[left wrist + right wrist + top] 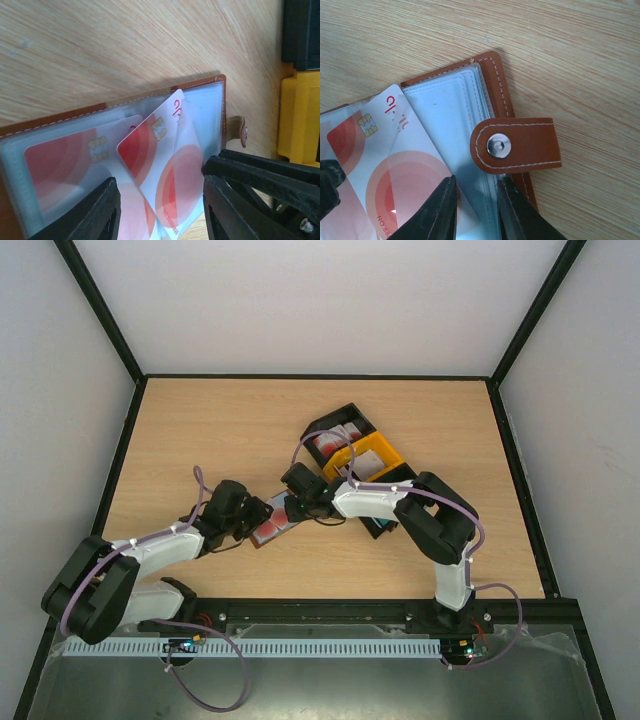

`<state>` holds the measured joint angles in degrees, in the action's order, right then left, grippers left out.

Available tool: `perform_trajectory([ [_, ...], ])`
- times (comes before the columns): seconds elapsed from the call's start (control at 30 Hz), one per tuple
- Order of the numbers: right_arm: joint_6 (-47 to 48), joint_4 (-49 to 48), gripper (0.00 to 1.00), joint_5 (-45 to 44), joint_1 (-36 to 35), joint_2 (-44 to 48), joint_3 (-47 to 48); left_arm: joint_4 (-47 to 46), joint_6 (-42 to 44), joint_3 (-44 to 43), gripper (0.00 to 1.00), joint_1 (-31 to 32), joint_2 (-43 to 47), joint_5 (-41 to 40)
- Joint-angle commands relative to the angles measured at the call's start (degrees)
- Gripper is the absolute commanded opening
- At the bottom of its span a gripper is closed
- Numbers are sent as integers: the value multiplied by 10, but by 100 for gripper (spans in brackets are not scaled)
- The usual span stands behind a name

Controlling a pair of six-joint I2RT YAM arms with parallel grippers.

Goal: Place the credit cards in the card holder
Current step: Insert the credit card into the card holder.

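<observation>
The brown leather card holder [272,527] lies open on the table between both grippers. In the left wrist view its clear sleeves [60,150] hold one red-and-white credit card [65,165]. A second red-and-white card [160,165] sits tilted, partly under the right sleeve. My left gripper [160,210] is open, with this card between its fingers and touching neither. In the right wrist view my right gripper [475,210] has its jaws close together on the sleeve edges of the holder [492,80], just below the snap tab [517,145]. The tilted card [375,150] lies to its left.
The black-and-yellow bin tray [375,452] stands just behind the right gripper with more cards [335,440] in it. Its yellow wall [300,120] shows at the right of the left wrist view. Black frame rails edge the table.
</observation>
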<state>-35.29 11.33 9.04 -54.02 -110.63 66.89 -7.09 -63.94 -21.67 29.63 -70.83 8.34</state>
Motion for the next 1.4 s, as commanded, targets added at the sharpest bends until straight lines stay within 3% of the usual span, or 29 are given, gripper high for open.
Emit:
perform_trajectory([
  [0.0, -22, 4, 22, 15, 1, -24, -31, -51, -14, 24, 48, 1, -20, 3],
  [0.17, -33, -8, 22, 30, 1, -25, -40, -124, -29, 49, 47, 2, -34, 4],
  [0.33, -38, -16, 22, 40, 3, -24, -41, -218, -46, 87, 38, 2, -30, 10],
  [0.47, -45, -25, 22, 46, 6, -22, -45, -240, -16, 92, 30, 1, -13, -1],
  [0.67, -51, -42, 22, 57, 10, -22, -54, -295, 1, 102, 27, 1, -9, 11],
  [0.87, -52, -45, 21, 64, 12, -25, -52, -310, 7, 95, 22, 1, -21, 15],
  [1.17, -54, -41, 21, 57, 15, -24, -48, -304, 19, 106, 3, 1, -35, 8],
  [1.23, -56, -41, 22, 55, 17, -24, -49, -301, 26, 106, 2, 0, -36, 8],
  [1.37, -65, -48, 33, 53, 21, -17, -56, -280, 42, 109, 2, -3, -31, 12],
])
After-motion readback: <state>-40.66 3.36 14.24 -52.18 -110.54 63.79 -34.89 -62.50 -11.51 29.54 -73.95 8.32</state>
